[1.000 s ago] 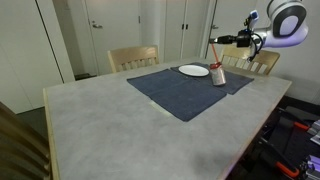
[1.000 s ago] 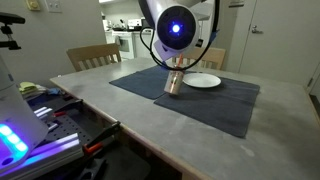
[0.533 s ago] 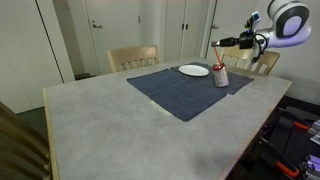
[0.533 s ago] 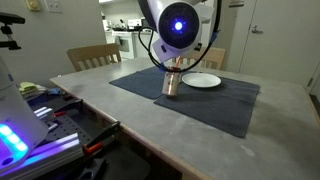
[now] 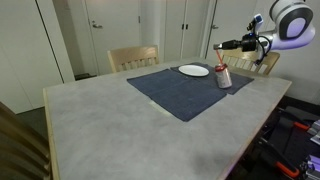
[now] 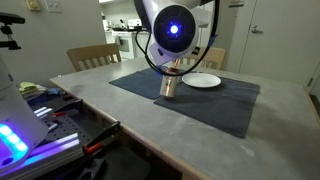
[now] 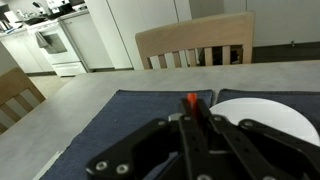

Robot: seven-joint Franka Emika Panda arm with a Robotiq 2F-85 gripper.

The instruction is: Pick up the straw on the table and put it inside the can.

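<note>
Slightly lower than a second before, the hand (image 5: 219, 46) gripped the straw (image 7: 191, 100), not quite fully closed. The straw reached down to the can (image 5: 223, 76) on the placemat (image 5: 175, 92), beside the plate (image 5: 193, 70).

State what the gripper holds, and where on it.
The gripper holds the straw, pinched near its upper end; a short red tip shows past the jaws in the wrist view.
</note>
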